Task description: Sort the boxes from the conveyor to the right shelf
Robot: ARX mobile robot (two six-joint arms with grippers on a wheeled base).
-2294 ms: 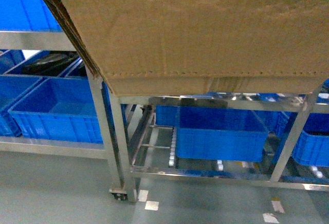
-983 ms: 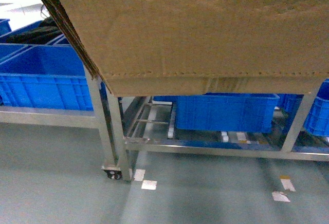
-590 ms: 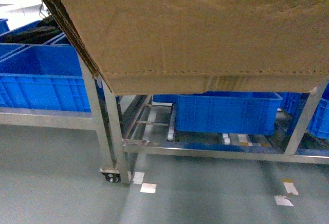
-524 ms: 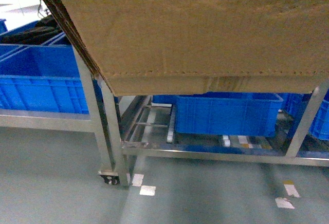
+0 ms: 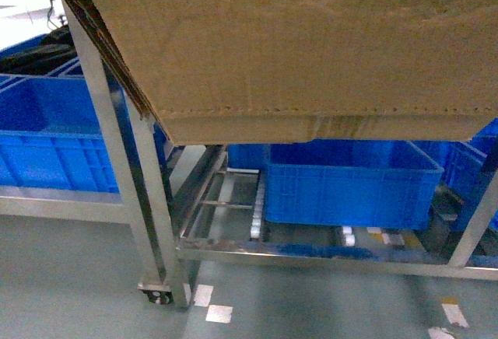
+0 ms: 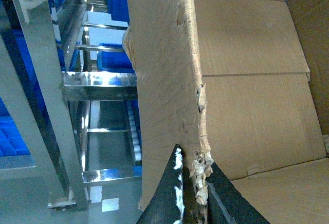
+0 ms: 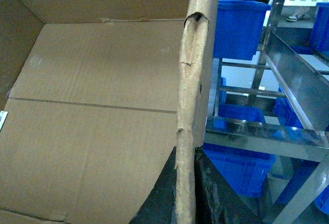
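A large brown cardboard box [image 5: 296, 43] fills the top of the head view, held in the air close to the camera. My left gripper [image 6: 195, 183] is shut on the box's ragged wall edge [image 6: 193, 80], one black finger on each side. My right gripper [image 7: 191, 183] is shut on the opposite wall [image 7: 195, 80] the same way. The empty box floor [image 7: 92, 106] shows in both wrist views. The stainless-steel shelf [image 5: 124, 168] stands just beyond and below the box, its white rollers [image 5: 258, 214] on the low tier. The conveyor is out of view.
A blue crate [image 5: 350, 191] sits on the shelf's low tier under the box. More blue crates [image 5: 47, 137] stand on a neighbouring rack at the left. A shelf caster [image 5: 156, 296] rests on the grey-green floor, near white tape marks [image 5: 218, 313].
The shelf and crates have shifted and grown in the head view as the base moved closer and sideways. The box stays fixed in both grippers.
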